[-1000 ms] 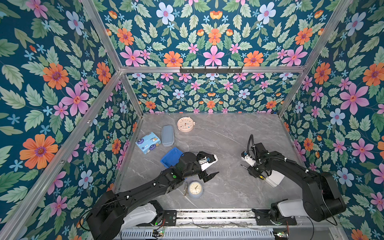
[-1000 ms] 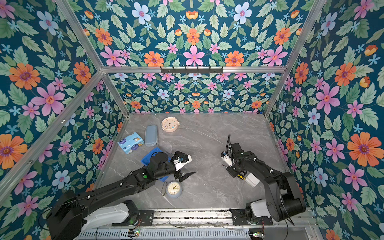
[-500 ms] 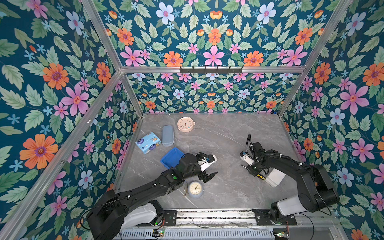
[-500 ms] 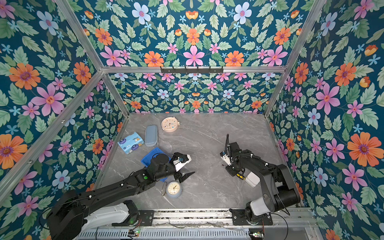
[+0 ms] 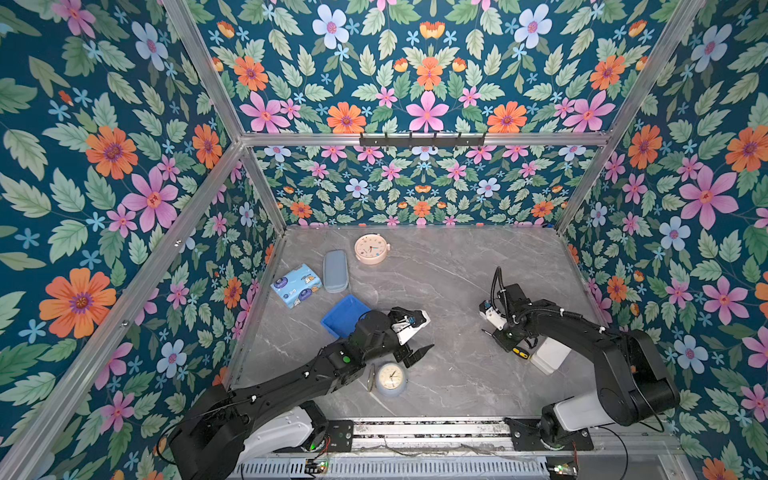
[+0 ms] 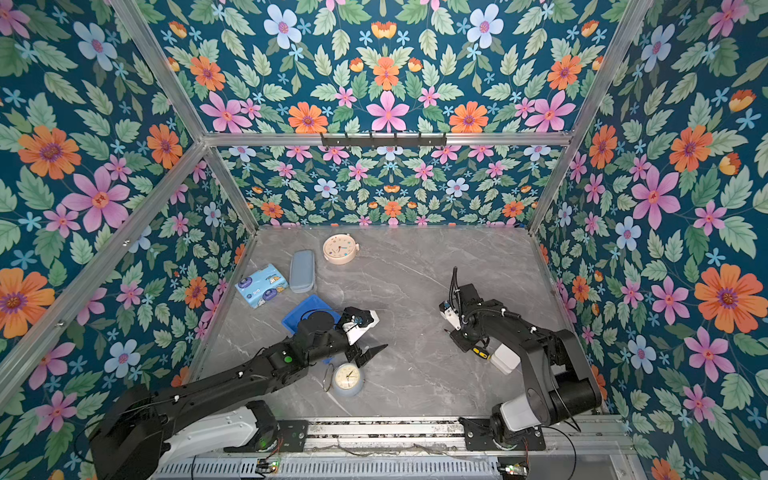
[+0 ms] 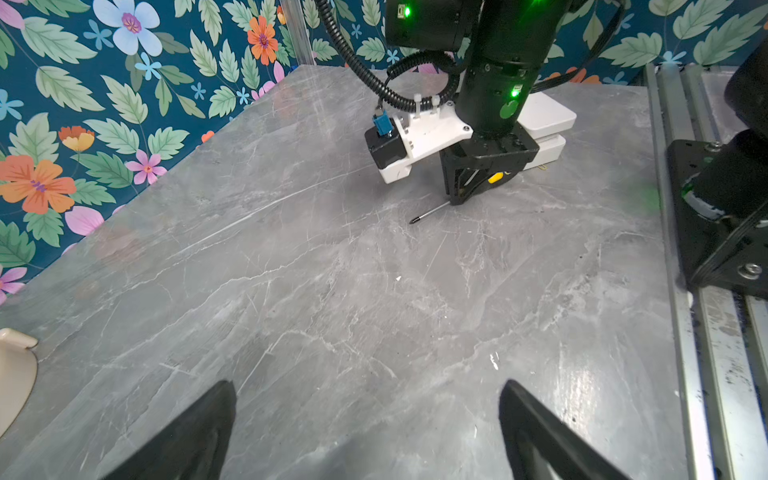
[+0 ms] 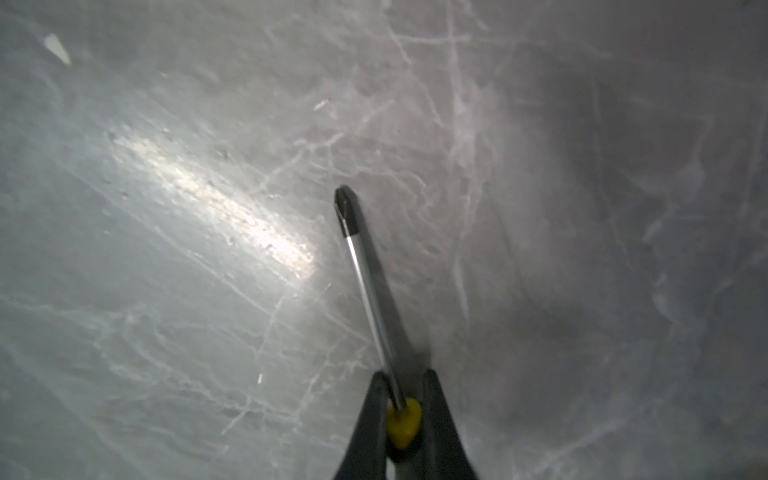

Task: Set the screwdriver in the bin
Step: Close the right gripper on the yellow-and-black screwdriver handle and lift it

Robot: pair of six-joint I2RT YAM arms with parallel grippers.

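Since the earlier frames the right gripper (image 8: 402, 390) has closed its fingers, and it now pinches the screwdriver (image 8: 369, 291) at the yellow front of the handle, where the shaft enters it; the right arm's elbow has also swung a little, while the left arm has hardly shifted. In the left wrist view the screwdriver's shaft (image 7: 428, 212) sticks out from under the right gripper (image 7: 461, 195) with its tip low over the table (image 5: 449, 282). Whether it is already off the surface I cannot tell, though its shadow lies close beside it. The left gripper (image 7: 365, 390) hangs with its fingers spread wide and nothing between them, just beside a pale blue clock (image 5: 390, 378). The bin (image 5: 340, 311) sits on the left half of the table, partly covered by the left arm and well apart from the screwdriver (image 5: 519, 353), which is over on the right beside a white box (image 5: 550, 355). So the grasp looks made, and that is all of the task that is done. The lift, the carry across the middle of the table and the release inside the bin's low walls are all left. Judging from the layout, the left arm over the bin could get in the way of that carry.
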